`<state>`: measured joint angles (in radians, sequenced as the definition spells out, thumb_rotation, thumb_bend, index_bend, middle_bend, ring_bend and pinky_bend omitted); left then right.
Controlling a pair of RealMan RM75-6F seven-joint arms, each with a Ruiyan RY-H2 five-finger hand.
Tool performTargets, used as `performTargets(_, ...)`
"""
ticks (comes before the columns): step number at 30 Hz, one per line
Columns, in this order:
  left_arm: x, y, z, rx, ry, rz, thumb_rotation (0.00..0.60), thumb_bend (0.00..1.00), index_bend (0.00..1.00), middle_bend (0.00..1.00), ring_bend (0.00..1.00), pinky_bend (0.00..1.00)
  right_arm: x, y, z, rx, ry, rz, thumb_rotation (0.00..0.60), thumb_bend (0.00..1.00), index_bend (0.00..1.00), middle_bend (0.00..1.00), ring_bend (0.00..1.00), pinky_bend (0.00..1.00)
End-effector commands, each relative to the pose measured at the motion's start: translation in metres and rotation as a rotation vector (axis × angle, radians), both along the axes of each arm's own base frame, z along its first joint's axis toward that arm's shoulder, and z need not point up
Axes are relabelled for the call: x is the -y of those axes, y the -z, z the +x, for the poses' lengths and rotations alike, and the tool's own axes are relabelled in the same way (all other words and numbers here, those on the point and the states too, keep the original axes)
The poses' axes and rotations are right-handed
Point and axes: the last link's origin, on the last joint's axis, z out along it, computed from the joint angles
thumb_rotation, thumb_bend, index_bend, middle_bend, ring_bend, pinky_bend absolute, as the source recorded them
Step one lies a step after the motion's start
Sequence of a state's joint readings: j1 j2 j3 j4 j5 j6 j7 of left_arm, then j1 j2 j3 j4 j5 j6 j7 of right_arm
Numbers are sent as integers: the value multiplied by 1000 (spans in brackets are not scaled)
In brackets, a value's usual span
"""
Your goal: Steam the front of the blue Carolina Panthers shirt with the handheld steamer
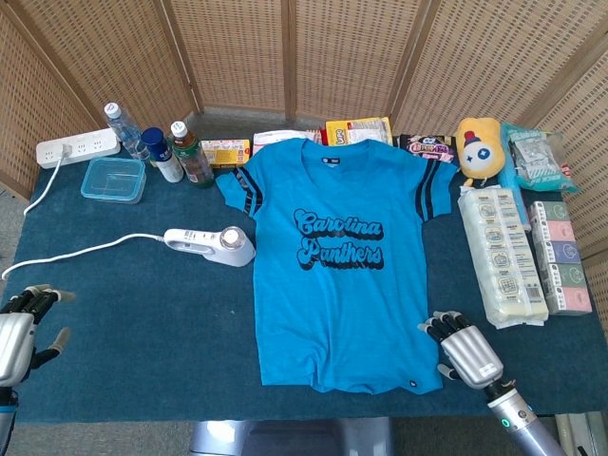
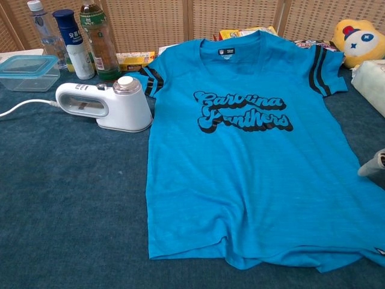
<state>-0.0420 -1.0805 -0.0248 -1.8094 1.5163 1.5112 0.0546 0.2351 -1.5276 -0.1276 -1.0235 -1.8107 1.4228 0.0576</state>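
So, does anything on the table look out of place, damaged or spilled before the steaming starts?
Nothing stands out. The blue Carolina Panthers shirt lies flat, front up, with only a slightly wavy bottom hem. The white handheld steamer rests on its side beside the shirt's sleeve, its cord trailing away. No spill shows on the blue tablecloth.

Right hand (image 1: 467, 350): silver-grey metal shell is showing a ribbed back plate, with dark, pale-tipped fingers (image 1: 439, 323). Its wrist (image 1: 506, 415) is narrowing into a dark collar carrying a small teal-lit ring, then a pale grey forearm tube. Left hand (image 1: 17, 332): same silver shell and black finger segments (only partly showing at the frame edge). Chest view is catching only a grey sliver of the right hand.
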Motion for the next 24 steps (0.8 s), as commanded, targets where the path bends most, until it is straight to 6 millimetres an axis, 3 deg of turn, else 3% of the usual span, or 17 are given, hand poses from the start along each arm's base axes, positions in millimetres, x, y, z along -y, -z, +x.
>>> performTargets(1, -1, 2, -2, 5, -4, -3, 600, 326, 332, 370, 233, 280, 1, 2, 2, 0, 1, 2, 600, 87, 256, 301, 223, 223)
performTargets(12, -5, 7, -8, 25, -10, -6, 600, 325, 332, 370, 233, 280, 8, 9, 17, 7, -5, 12, 600, 88, 284, 302, 234, 219)
performTargets(24, -5, 8, -10, 36, -9, -1, 600, 326, 328, 370, 233, 280, 15, 16, 31, 19, -12, 24, 600, 211, 297, 304, 265, 261)
